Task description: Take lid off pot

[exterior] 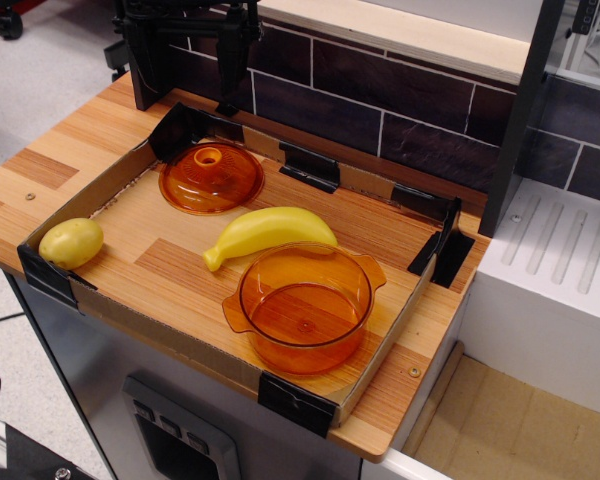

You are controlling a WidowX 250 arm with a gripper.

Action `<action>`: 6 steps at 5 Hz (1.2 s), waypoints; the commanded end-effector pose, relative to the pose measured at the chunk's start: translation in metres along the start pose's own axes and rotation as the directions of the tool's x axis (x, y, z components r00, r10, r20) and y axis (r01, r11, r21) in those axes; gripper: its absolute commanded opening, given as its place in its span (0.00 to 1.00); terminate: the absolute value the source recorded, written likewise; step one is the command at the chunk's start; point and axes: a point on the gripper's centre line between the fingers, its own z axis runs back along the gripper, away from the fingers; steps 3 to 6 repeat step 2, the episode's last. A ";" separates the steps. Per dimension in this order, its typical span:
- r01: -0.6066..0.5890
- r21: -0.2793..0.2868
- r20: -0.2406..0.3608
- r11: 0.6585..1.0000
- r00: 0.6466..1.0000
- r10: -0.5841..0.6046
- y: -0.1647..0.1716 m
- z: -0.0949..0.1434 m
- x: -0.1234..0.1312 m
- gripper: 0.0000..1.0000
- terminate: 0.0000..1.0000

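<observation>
- The lid lies on the tray floor, apart from the open pot.
- A banana lies between them.
- The gripper hangs behind the lid, jaws spread, empty.

Gripper hung at top-left of view, above the rear-left part of the scene. Only its lower part showed; the arm above was cut off by the top edge. Black frame w/ two long black fingers pointing straight down, approx vertical. Left-side finger thick & blocky; right-side finger slimmer, ending in a small tip. Jaws stood wide apart, clear gap between them, nothing held in the gap. A horizontal black bar joined the fingers near the top edge. No tilt seen. Wrist & rest of arm out of view.
</observation>
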 end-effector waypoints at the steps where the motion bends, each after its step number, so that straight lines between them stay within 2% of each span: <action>1: 0.017 0.002 0.078 1.000 0.997 -0.017 0.005 0.028 -0.001 1.00 0.00; 2: 0.017 0.002 0.078 1.000 0.997 -0.017 0.005 0.028 -0.001 1.00 1.00; 6: 0.017 0.002 0.078 1.000 0.997 -0.017 0.005 0.028 -0.001 1.00 1.00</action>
